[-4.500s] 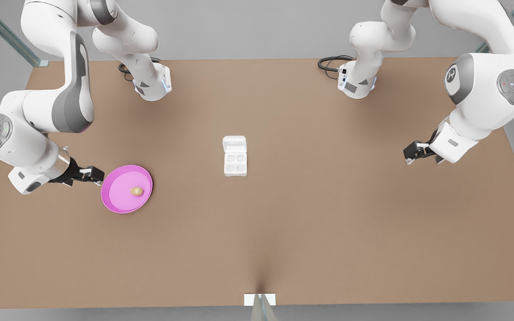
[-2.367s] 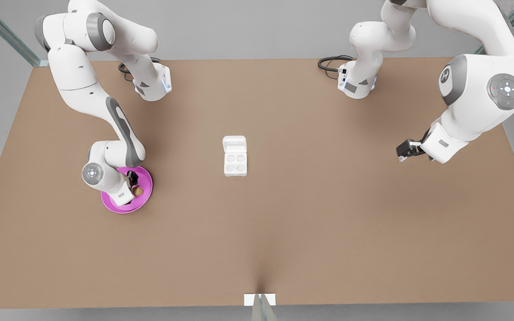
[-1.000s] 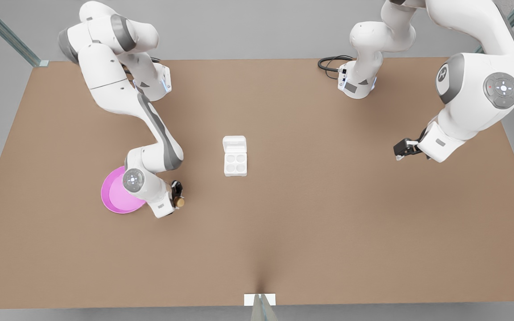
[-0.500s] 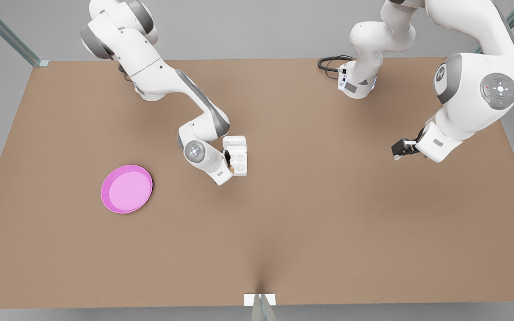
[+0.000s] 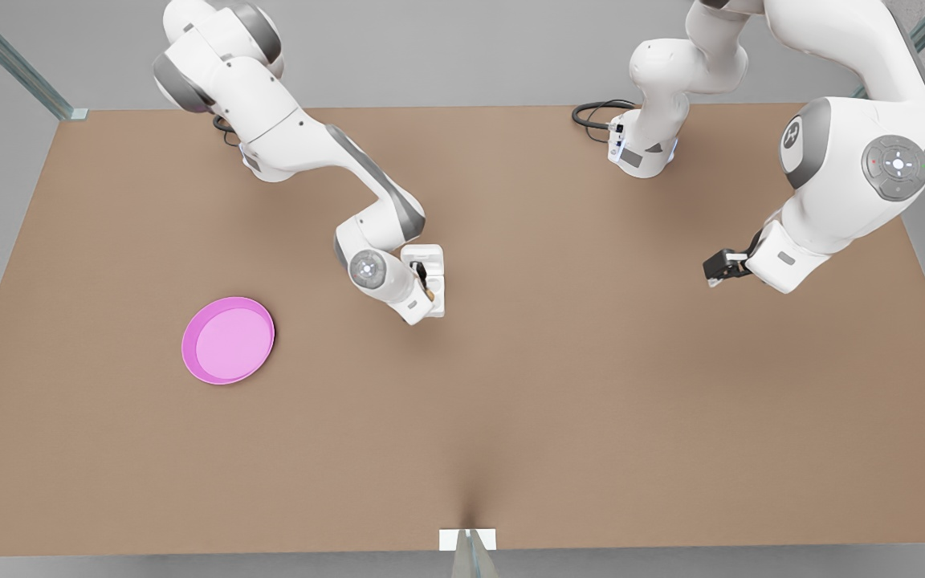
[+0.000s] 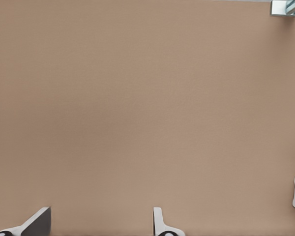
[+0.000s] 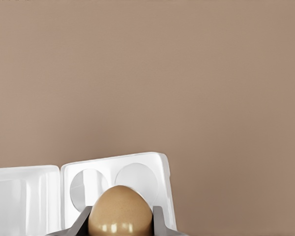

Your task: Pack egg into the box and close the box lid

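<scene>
In the right wrist view my right gripper [image 7: 120, 220] is shut on the tan-brown egg [image 7: 120, 211], which hangs just above the white box [image 7: 160, 169]. Two of the box's round cups show empty behind the egg, and the box lid [image 7: 22, 196] lies open flat beside them. In the front view this gripper [image 5: 424, 282] sits over the box [image 5: 438, 299] at the table's middle, with the box lid [image 5: 430, 253] on the far side. My left gripper [image 5: 711, 269] waits open above bare table at the front view's right, its fingers [image 6: 160, 223] holding nothing.
An empty round pink plate [image 5: 228, 340] lies on the brown table at the front view's left. Both arm bases and a black cable [image 5: 595, 112] stand along the far edge. A white marker [image 5: 467, 539] sits at the near edge.
My right gripper carried the egg off the pink plate and across to the box, and in the last half second shifted farther over the cups. The left gripper only drifted slightly.
</scene>
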You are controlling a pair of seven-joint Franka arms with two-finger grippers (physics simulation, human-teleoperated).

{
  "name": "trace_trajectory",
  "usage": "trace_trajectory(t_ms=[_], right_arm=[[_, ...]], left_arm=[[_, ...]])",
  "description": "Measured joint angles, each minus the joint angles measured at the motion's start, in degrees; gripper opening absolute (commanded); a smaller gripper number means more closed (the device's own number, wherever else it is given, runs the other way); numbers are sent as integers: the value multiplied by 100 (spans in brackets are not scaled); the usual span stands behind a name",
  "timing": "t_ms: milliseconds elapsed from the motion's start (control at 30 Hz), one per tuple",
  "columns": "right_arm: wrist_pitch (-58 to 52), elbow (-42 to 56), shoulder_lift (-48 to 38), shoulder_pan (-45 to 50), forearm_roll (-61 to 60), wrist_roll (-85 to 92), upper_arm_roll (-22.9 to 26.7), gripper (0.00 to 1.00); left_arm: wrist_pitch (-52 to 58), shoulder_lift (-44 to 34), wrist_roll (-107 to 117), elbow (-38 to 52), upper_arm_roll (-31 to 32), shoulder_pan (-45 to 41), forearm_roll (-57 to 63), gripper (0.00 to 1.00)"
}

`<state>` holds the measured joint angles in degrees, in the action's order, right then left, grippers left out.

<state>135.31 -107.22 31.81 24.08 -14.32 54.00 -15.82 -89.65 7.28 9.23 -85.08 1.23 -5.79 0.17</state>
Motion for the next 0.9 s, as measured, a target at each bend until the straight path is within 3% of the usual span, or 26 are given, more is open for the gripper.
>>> trace_trajectory(t_ms=[600,633,667,900], right_arm=[[9,-405,-255,-123,-44,44,0,55],[9,-404,-255,-123,-44,44,0,59],[12,-405,-255,-123,-30,34,0,100],[-24,-430,-407,-193,-67,8,0,100]], left_arm=[[5,142,114,18,0,-98,0,100],[9,142,114,18,0,-97,0,100],[3,147,114,10,0,-91,0,100],[114,151,114,18,0,-91,0,100]])
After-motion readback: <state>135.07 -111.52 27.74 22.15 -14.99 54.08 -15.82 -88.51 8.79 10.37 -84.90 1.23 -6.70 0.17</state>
